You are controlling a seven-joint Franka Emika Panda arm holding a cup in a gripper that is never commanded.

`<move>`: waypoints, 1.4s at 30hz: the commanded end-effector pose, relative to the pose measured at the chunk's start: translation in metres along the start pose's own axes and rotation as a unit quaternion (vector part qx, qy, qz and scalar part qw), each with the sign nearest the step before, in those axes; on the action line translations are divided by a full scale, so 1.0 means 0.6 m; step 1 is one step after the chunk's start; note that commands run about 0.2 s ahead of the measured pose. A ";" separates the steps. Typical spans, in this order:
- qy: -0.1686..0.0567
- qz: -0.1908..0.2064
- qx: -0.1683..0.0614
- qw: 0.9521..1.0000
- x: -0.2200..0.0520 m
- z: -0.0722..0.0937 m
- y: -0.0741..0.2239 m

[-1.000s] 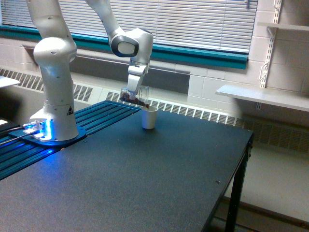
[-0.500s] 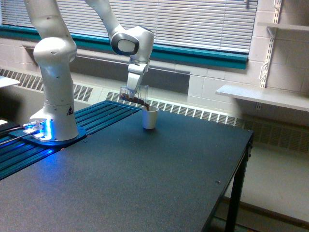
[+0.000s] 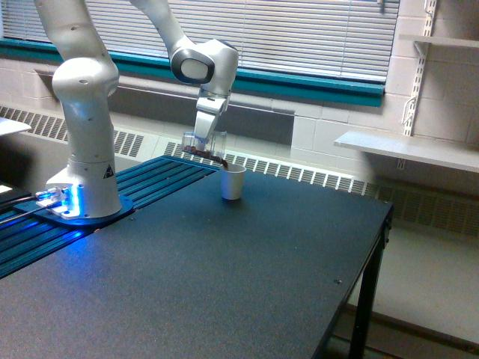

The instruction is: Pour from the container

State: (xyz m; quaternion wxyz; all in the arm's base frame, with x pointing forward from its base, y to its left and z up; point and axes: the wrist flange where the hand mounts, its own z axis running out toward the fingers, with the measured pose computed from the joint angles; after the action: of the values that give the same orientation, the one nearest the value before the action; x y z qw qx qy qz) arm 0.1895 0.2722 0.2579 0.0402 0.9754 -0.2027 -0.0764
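Observation:
In the exterior view my gripper (image 3: 203,142) is shut on the container (image 3: 205,146), a small clear plastic cup tipped on its side with its mouth toward the exterior view's right. Dark brown bits lie along its lower wall and reach its lip. The lip hangs just above and left of the rim of a white paper cup (image 3: 232,182), which stands upright on the black table (image 3: 224,277). The cup's inside is hidden from here.
The arm's white base (image 3: 84,187) stands on a blue ribbed plate (image 3: 150,179) at the exterior view's left. The table's right edge (image 3: 374,247) drops to the floor. A radiator grille and a blind-covered window run behind; a wall shelf (image 3: 408,149) is at the right.
The gripper and the tipped container have shifted slightly left and up. The dark bits have slid closer to the lip above the white cup.

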 end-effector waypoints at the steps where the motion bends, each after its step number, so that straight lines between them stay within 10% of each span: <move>1: -0.006 -0.011 -0.004 1.000 0.002 -0.003 0.005; 42: -0.043 -0.035 -0.009 0.998 0.030 -0.013 -0.004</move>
State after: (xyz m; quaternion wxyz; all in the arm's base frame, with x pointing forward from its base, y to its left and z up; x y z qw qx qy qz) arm 0.2080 0.2650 0.2632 0.0397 0.9760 -0.1828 -0.1114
